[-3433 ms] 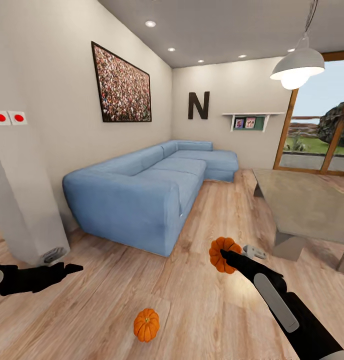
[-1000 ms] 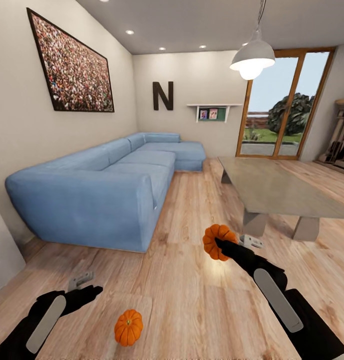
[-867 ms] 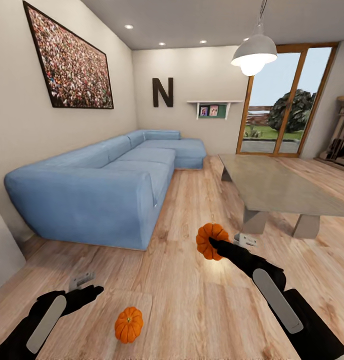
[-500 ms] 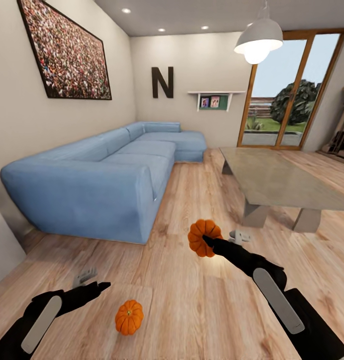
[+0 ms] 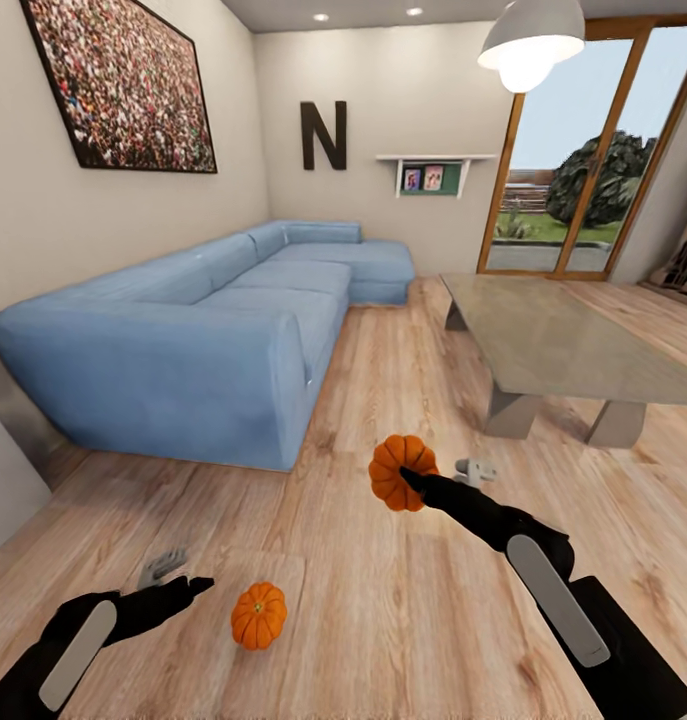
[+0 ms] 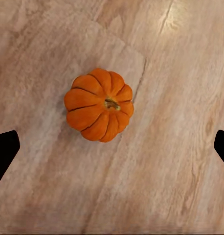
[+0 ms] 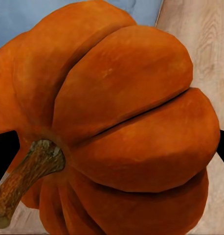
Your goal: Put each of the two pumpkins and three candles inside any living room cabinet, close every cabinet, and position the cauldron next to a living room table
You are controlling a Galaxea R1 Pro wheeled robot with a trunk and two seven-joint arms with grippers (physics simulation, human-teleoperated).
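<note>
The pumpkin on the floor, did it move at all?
No. The pumpkin lies at the same corner of the pale floor patch as before; the camera turned, so the whole picture shifted.

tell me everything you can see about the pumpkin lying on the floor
The pumpkin on the floor is small, round and bright orange, with deep ribs and a short brownish stem pointing up. It sits upright on the light wood floor, with nothing gripping it. The left gripper hangs open just beside it, fingers apart.

Bright, even render; lit white dome pendant lamp (image 5: 531, 40) at one o'clock; wide-angle stretch at edges; sharp throughout.
</note>
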